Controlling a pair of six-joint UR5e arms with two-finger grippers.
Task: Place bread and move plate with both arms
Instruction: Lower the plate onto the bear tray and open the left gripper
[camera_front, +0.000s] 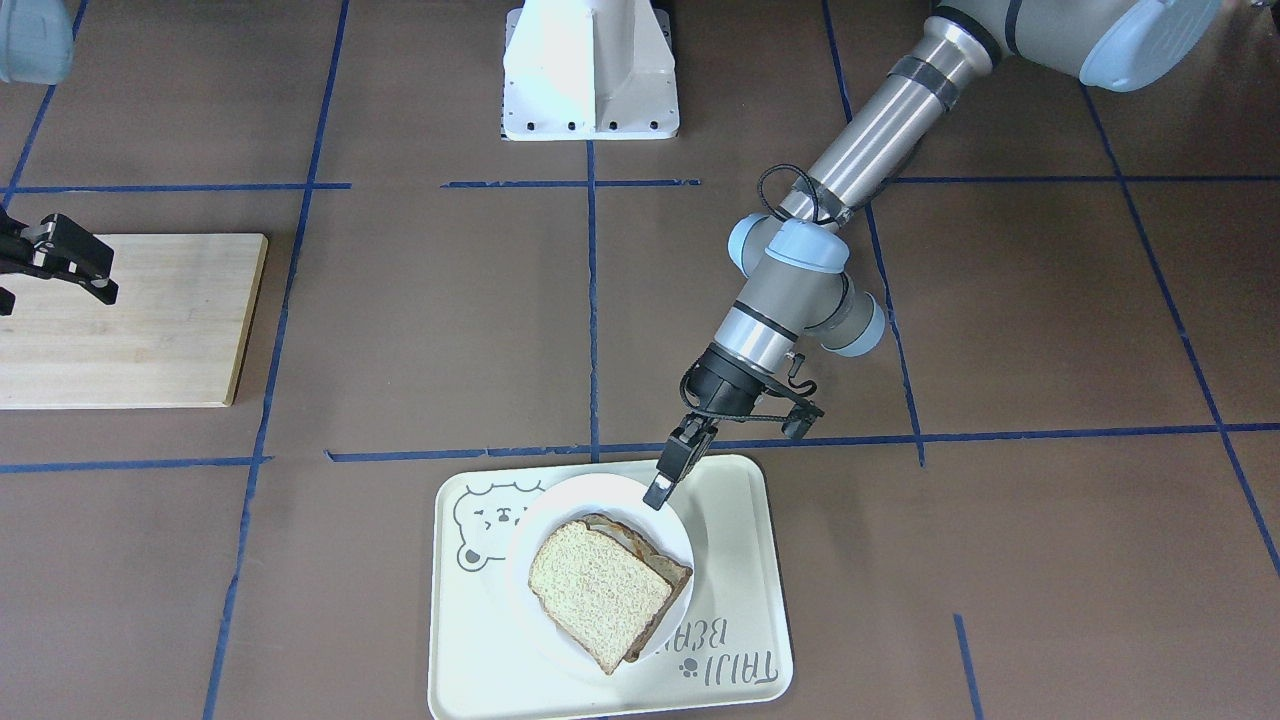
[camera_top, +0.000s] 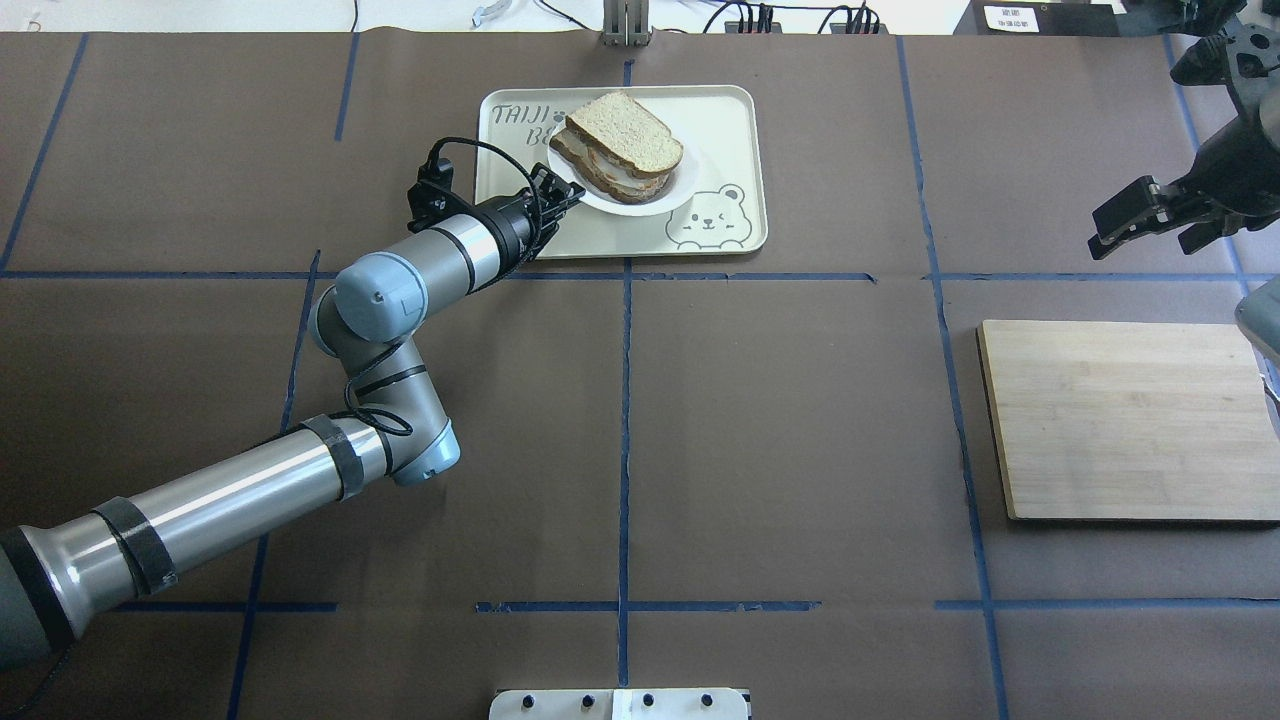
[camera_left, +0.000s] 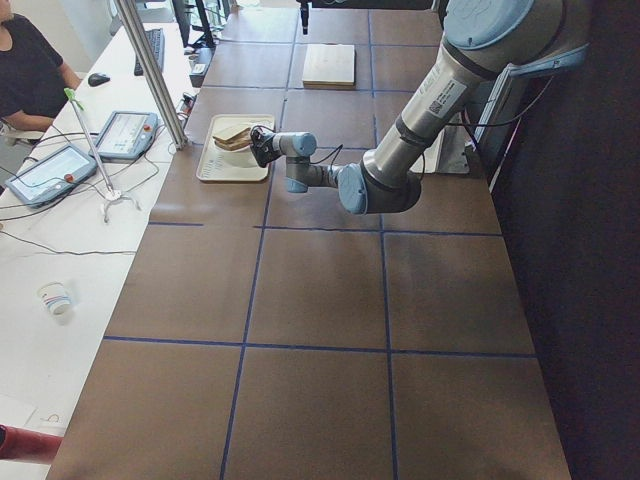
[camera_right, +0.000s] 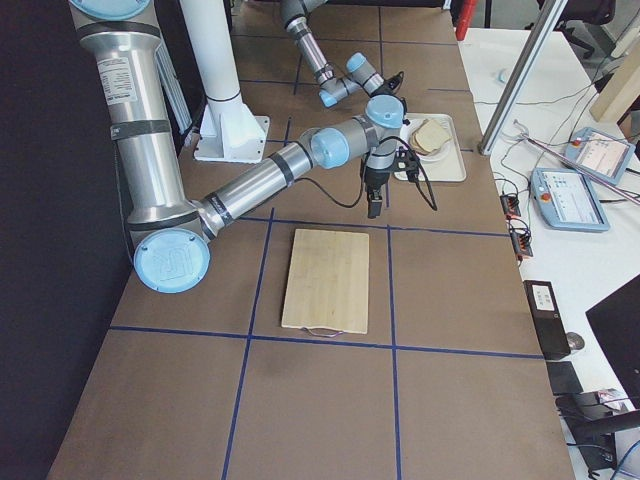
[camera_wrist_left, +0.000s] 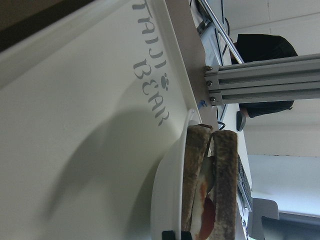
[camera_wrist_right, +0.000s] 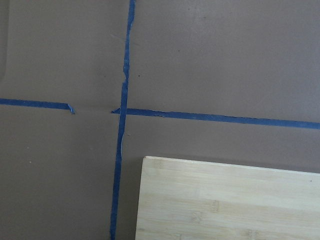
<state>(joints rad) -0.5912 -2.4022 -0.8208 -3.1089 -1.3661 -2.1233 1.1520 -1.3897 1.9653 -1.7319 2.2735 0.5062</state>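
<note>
Bread (camera_front: 598, 590) already sits atop the sandwich on the white plate (camera_front: 590, 493), in the bear tray (camera_front: 740, 560). Left gripper (camera_front: 662, 487) is at the plate's rim, fingers narrow, a pinch unclear. Right gripper (camera_top: 1147, 232) hangs spread by the cutting board (camera_top: 1120, 420); the plate move remains.

Bread (camera_front: 600, 585): plain light-brown wholemeal slice, grainy, lying flat on the egg slice (camera_top: 615, 180). It's a bit skewed, so the lower crust peeks out. Both sit on the plate (camera_front: 600, 492), small, round, white, tilted on the tray (camera_front: 740, 560). Left arm (camera_front: 790, 290) is stretched out w/ the left gripper (camera_front: 665, 478) tips right at the plate rim, robot side; can't tell if it's clamped. Right arm (camera_right: 250, 185) is well apart, right gripper (camera_top: 1148, 228) spread wide.
</note>
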